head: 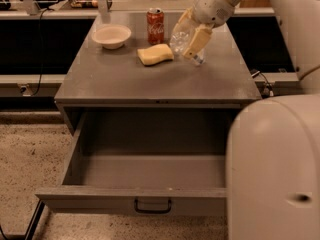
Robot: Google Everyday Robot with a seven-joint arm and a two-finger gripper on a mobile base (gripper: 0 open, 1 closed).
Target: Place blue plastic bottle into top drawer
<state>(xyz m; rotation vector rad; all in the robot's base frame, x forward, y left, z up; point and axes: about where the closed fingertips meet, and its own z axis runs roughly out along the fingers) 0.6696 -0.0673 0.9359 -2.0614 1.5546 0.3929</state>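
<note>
The blue plastic bottle (181, 43) is a small clear bottle, held tilted just above the right rear part of the cabinet top. My gripper (190, 35) is shut on it, its cream fingers (196, 41) on either side of the bottle, the arm coming in from the upper right. The top drawer (150, 196) is pulled wide open below the cabinet top, its grey inside bare and its dark pull handle (152, 206) at the front centre.
A red soda can (155, 25) stands at the back of the cabinet top (125, 79), a yellow sponge (155, 54) just left of the bottle, a white bowl (111, 35) at the back left. My arm's large white body (275, 169) fills the lower right.
</note>
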